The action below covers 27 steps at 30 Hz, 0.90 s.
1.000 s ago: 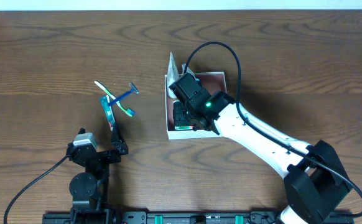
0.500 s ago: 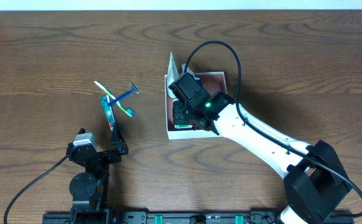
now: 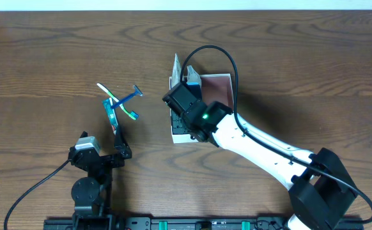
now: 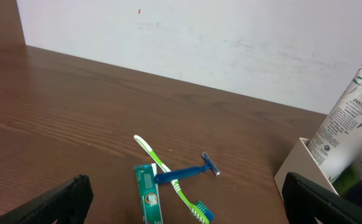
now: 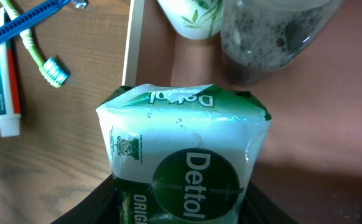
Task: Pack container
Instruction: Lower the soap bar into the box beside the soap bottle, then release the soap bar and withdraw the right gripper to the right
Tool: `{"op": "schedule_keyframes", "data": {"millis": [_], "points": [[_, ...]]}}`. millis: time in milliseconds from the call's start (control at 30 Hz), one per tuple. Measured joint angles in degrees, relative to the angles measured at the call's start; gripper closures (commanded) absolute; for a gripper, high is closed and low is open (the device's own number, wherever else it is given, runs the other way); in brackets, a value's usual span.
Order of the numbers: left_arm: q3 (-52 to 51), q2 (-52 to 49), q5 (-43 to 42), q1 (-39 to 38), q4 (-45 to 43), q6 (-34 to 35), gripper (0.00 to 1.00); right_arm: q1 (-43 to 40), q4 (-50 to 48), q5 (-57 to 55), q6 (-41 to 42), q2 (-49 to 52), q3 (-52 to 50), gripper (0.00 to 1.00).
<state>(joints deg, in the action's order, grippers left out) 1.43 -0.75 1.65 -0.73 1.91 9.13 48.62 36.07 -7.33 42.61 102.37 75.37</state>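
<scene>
green dettol pack pinched in your r gripper; centre it over container floor, clear of wall, then release.

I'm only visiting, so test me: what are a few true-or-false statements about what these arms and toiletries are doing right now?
1. The right gripper grips a Dettol pack. True.
2. The toothbrush is inside the container. False: it lies on the table, outside the container.
3. The left gripper holds the razor. False: it is open and empty, and the razor lies on the table.
4. A Pantene tube leans in the container. True.
</scene>
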Motion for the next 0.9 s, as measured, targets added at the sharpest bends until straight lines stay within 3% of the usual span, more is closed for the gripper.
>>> {"op": "schedule_keyframes", "data": {"millis": [900], "points": [[0.0, 0.0, 0.0, 0.0, 0.0, 0.0, 0.02, 1.44, -7.21, -6.67, 3.67, 0.0, -6.47, 0.64]]}}
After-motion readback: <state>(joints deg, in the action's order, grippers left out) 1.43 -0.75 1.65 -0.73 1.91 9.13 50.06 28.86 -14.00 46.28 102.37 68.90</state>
